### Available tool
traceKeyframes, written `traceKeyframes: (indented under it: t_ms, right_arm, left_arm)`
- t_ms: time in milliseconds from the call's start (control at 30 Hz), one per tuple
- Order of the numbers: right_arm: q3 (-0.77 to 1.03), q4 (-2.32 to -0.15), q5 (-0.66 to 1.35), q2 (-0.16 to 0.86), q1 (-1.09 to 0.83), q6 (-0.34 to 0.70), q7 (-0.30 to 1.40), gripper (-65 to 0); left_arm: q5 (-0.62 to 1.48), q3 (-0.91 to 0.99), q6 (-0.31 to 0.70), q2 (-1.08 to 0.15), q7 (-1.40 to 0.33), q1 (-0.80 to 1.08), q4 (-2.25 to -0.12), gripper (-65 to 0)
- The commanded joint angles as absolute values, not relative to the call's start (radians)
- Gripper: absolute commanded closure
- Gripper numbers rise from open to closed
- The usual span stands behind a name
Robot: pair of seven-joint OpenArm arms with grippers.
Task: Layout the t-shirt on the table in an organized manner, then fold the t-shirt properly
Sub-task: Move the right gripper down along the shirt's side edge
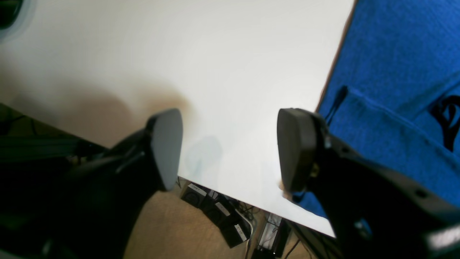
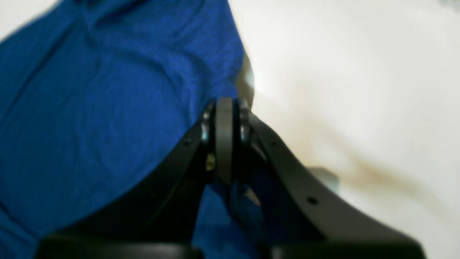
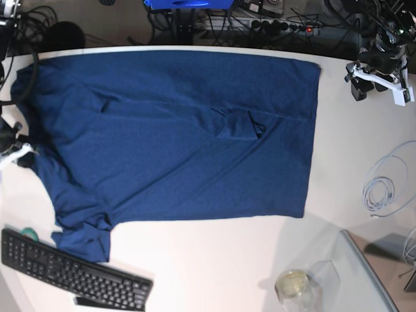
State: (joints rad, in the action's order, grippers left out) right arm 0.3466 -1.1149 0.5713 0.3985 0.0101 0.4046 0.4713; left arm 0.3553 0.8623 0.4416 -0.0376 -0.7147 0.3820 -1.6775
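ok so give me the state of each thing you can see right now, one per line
t-shirt: spread flat on the table, one sleeve folded onto the chest, lower left sleeve bunched.
left gripper: open, empty, over the table edge.
right gripper: shut on the t-shirt's edge.
keyboard: lying flat beside the bunched sleeve.

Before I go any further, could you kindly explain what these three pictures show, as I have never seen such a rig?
It is a two-armed robot meant to lay out and fold a t-shirt. The base view looks down on the white table, where the shirt lies spread, beside a keyboard, a coiled cable and a jar. The other two pictures come from cameras on the wrists. The left gripper is open and holds nothing, over the table edge beside the cloth. The right gripper is shut at the shirt's edge; whether it pinches cloth is unclear.
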Motion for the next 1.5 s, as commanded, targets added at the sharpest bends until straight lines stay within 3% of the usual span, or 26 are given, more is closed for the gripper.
traceKeyframes:
  t_ms: [0,267,333,433,500,667,833,967,1167,1400,1467]
  right_arm:
    - [0.371,-1.167,0.587,0.409,0.012,0.410,0.472,0.0]
    - [0.490,-1.363,0.585,0.288,-0.111,0.412,0.622,-0.5]
    - [0.509,-1.365,0.584,0.263,-0.120,0.410,0.628,-8.7]
    - [0.521,-1.369,0.584,0.245,-0.139,0.410,0.628,-27.6]
    - [0.521,-1.392,0.584,0.246,-0.140,0.410,0.628,-32.1]
    - [0.510,-1.372,0.544,0.278,-0.019,0.410,0.624,-30.6]
    - [0.429,-1.033,0.331,0.288,0.243,0.415,0.618,-30.6]
    - [0.421,-0.794,0.182,0.282,0.367,0.417,0.495,-30.8]
    - [0.421,-0.610,0.085,0.282,0.415,0.417,0.378,-30.8]
    - [0.421,-0.575,0.082,0.280,0.414,0.417,0.348,-29.7]
    - [0.421,-0.575,0.082,0.280,0.414,0.417,0.348,-25.8]
  left_arm:
    - [0.367,0.866,0.441,-0.050,-0.697,0.383,-1.692,-39.3]
    - [0.367,0.866,0.441,-0.050,-0.699,0.377,-1.692,-39.3]
    - [0.367,0.866,0.441,-0.050,-0.699,0.377,-1.692,-39.3]
    - [0.367,0.866,0.441,-0.050,-0.699,0.381,-1.692,-39.3]
    - [0.367,0.866,0.441,-0.050,-0.699,0.383,-1.692,-39.3]
    - [0.366,0.866,0.441,-0.050,-0.699,0.383,-1.690,-39.3]
    - [0.366,0.869,0.441,-0.050,-0.699,0.383,-1.690,-39.3]
    - [0.366,0.874,0.441,-0.050,-0.699,0.389,-1.690,-39.3]
    - [0.366,0.874,0.441,-0.051,-0.697,0.409,-1.690,-39.3]
    - [0.366,0.874,0.441,-0.051,-0.697,0.409,-1.690,-39.3]
    - [0.366,0.871,0.441,-0.051,-0.697,0.407,-1.690,-39.3]
